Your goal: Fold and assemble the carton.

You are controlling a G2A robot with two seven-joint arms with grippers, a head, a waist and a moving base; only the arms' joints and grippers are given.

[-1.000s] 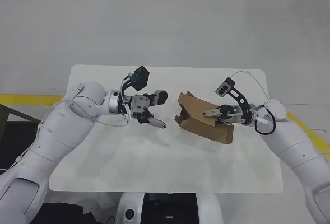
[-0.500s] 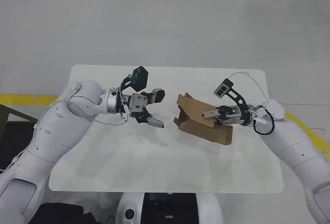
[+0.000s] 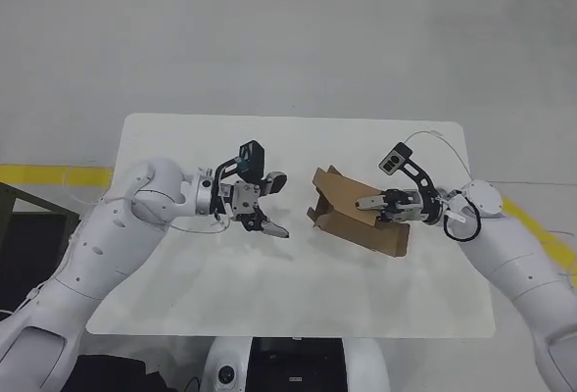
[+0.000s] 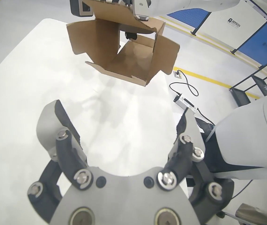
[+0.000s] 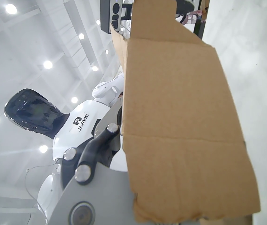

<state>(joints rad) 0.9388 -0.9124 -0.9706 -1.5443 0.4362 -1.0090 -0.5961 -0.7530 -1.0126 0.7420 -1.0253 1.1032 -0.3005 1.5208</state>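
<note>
left fingers (image 4: 53, 118): spread wide, nothing between them; both tips aimed at the open end of the carton (image 4: 128, 64).
left gripper (image 3: 268, 206): hangs over the middle of the tabletop (image 3: 268, 294), apart from the carton with bare surface between.
right fingers (image 5: 114, 118): pinched on the carton's upper wall, one finger on the outside and the dark one inside beneath it.
right gripper (image 3: 368, 199): comes in over the carton from the right side and grips near the middle of that wall.
carton: brown cardboard opened into a squarish tube, lying on its side over the right half of the tabletop. The open mouth faces the left gripper. End flaps unfolded and splayed outward. It sits tilted and looks lifted. Cannot tell whether the lower edge touches the surface.
tabletop: white, smooth, faint shadow under the carton.
floor (image 4: 217, 54): pale, with a yellow line (image 4: 203, 77); a black cable (image 4: 187, 87) runs to a small box past the tabletop's edge.
</note>
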